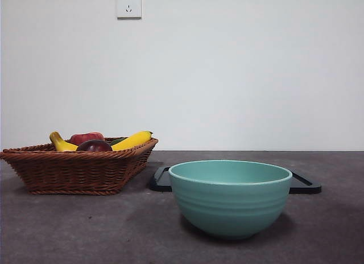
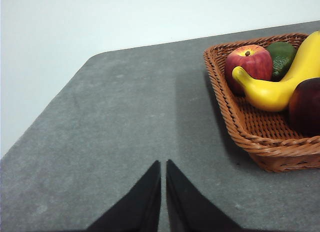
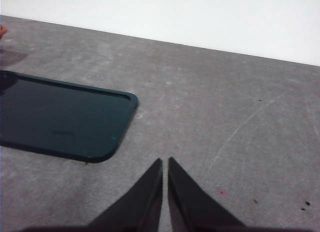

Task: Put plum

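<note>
The dark maroon plum point(image 1: 94, 145) lies in a brown wicker basket point(image 1: 68, 170) at the left of the front view. It also shows at the edge of the left wrist view point(image 2: 306, 106), in the basket point(image 2: 260, 137). A teal bowl point(image 1: 230, 197) stands in front at the middle. My left gripper point(image 2: 163, 164) is shut and empty above bare table, apart from the basket. My right gripper point(image 3: 165, 162) is shut and empty above bare table beside a dark tray point(image 3: 60, 117). Neither arm shows in the front view.
In the basket are also a red apple point(image 2: 249, 64), a yellow banana point(image 2: 280, 84) and a green fruit point(image 2: 281, 57). The dark tray point(image 1: 304, 184) lies flat behind the bowl. The table's rounded corner point(image 2: 95, 59) is near the left arm.
</note>
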Tool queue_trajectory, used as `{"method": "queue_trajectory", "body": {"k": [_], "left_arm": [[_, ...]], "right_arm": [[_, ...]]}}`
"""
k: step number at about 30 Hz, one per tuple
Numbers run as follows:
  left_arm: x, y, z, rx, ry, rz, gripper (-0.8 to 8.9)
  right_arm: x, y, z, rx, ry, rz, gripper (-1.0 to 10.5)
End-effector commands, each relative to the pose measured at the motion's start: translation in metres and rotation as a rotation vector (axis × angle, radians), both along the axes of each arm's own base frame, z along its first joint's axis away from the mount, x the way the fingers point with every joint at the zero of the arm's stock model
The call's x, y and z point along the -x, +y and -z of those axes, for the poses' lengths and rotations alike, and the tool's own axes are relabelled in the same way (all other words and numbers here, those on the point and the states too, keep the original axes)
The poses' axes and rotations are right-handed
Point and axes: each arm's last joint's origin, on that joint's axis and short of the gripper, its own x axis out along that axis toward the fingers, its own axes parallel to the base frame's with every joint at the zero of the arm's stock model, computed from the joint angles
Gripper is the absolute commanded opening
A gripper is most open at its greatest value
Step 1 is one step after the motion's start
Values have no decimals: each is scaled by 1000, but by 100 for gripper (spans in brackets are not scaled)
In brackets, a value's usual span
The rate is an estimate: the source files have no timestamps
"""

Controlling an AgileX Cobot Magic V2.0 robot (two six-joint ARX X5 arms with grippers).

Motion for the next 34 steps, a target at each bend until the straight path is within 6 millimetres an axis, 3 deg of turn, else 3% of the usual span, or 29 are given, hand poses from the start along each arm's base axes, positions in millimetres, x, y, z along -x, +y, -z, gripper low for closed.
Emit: {"method": "queue_trajectory", "body": {"k": [1,34], "left_arm": [[-1,0,8,4,26,-6,15],[-1,0,8,4,26,-6,15]], "right_arm": [[0,0,3,-10,16,17,10],[-1,0,0,-13,-13,16,10]]}}
